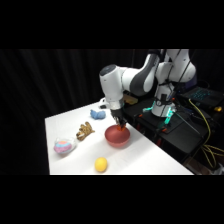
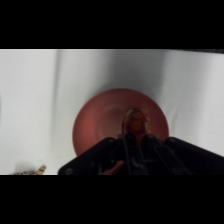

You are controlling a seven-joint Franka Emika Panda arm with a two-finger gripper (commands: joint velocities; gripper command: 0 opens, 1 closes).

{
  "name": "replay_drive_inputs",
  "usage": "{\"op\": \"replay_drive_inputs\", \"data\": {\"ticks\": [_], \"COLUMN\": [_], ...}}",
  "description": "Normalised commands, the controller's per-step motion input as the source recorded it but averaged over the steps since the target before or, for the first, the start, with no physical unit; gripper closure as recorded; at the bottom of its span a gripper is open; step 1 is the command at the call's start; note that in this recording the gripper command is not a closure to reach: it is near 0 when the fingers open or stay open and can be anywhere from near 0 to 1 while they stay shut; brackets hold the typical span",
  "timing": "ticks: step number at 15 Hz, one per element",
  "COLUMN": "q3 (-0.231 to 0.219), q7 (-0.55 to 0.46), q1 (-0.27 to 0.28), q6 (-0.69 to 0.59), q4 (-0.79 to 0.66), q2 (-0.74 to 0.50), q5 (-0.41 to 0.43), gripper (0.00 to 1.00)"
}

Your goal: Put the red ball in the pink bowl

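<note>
The pink bowl (image 1: 116,138) stands near the middle of the white table; in the wrist view the pink bowl (image 2: 92,122) fills the centre. My gripper (image 1: 120,126) comes straight down over the bowl, its tip at about rim height. Seen from the wrist, the small red ball (image 2: 134,121) sits between the two dark fingers of the gripper (image 2: 135,134), above the bowl's inside. The gripper is shut on the ball. From the side the ball shows at the gripper tips, just above the bowl's rim.
A yellow ball (image 1: 101,164) lies near the front edge. A pink-and-blue striped ball (image 1: 63,146) is at the left, a tan toy (image 1: 85,131) left of the bowl, and a blue object (image 1: 97,114) behind. Dark equipment and cables stand right of the table.
</note>
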Motion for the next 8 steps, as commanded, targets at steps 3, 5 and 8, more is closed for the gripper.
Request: {"op": "replay_drive_inputs", "data": {"ticks": [3,5,8], "q3": [-0.030,-0.037,-0.029], "q7": [0.05,0.04,0.04], "q1": [-0.019,-0.035,-0.040], "q6": [-0.01,-0.02,-0.02], "q4": [-0.04,-0.01,0.01], "q2": [-0.26,-0.21,-0.21], "q5": [0.005,-0.021,-0.031], "gripper": [0.00,0.00,0.00]}}
